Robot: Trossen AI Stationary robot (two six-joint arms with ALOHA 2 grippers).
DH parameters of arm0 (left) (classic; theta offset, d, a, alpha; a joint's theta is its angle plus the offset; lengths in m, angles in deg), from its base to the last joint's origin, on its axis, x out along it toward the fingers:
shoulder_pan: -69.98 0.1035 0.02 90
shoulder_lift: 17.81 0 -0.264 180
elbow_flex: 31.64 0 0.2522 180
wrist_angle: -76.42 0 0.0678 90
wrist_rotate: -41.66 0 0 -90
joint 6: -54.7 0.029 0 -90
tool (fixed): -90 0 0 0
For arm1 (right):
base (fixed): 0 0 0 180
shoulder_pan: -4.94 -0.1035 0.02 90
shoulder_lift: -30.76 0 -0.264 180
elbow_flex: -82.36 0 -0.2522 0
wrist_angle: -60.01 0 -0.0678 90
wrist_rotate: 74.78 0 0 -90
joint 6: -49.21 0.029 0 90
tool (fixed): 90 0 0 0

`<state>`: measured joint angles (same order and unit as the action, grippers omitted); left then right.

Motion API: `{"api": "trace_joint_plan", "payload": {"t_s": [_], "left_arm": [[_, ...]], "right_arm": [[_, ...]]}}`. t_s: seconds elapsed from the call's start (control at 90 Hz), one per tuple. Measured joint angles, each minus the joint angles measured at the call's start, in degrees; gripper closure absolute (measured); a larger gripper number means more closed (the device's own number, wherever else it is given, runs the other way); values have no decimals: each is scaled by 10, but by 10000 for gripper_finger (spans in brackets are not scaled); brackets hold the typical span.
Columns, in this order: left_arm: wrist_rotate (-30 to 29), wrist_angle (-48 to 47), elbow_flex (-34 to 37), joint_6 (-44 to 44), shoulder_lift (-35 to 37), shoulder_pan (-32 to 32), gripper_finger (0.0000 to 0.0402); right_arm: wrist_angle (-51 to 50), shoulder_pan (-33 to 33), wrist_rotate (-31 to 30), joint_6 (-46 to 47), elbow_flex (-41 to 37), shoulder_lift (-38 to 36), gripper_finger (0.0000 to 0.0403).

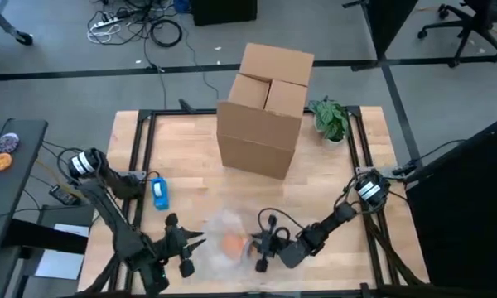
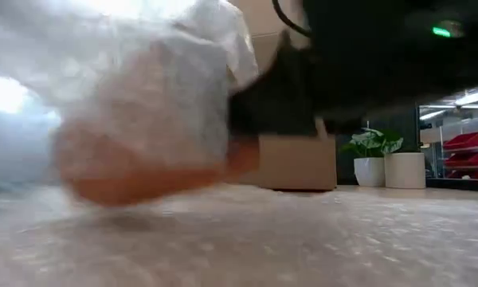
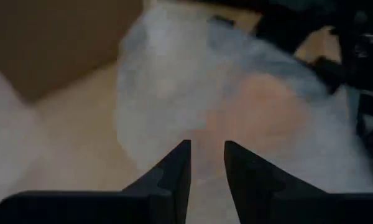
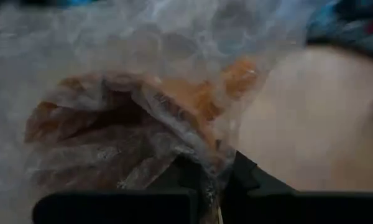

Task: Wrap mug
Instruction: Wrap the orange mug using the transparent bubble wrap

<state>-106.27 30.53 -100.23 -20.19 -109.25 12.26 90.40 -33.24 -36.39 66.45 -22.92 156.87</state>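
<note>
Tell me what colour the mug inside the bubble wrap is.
Orange. The mug shows best in the right wrist view, under the clear bubble wrap.

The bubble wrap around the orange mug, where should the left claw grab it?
Probably the loose bubble wrap edge on the left claw side of the orange mug, coming in low across the table. The right claw already pinches the other side, and this flap lies free.
</note>
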Motion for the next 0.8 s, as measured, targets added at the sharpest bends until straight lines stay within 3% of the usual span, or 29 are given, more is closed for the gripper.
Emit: {"api": "trace_joint_plan", "payload": {"t_s": [0.189, 0.278, 0.4, 0.5, 0.622, 0.8], "left_arm": [[128, 135, 63, -10, 0, 7, 321], [162, 198, 82, -5, 0, 9, 321], [210, 210, 91, -4, -1, 5, 321], [196, 217, 90, 6, -1, 8, 321], [130, 228, 90, 12, -16, 15, 321], [104, 323, 90, 31, -85, 39, 321]], "right_arm": [[-182, -45, -7, 126, -24, -40, 403], [-298, -69, 2, 168, -45, -96, 403], [-484, -96, 19, 230, -75, -188, 403], [-608, -110, 39, 259, -98, -260, 403], [-727, -120, 49, 305, -121, -336, 403], [-717, -122, -23, 332, -142, -372, 402]]}}
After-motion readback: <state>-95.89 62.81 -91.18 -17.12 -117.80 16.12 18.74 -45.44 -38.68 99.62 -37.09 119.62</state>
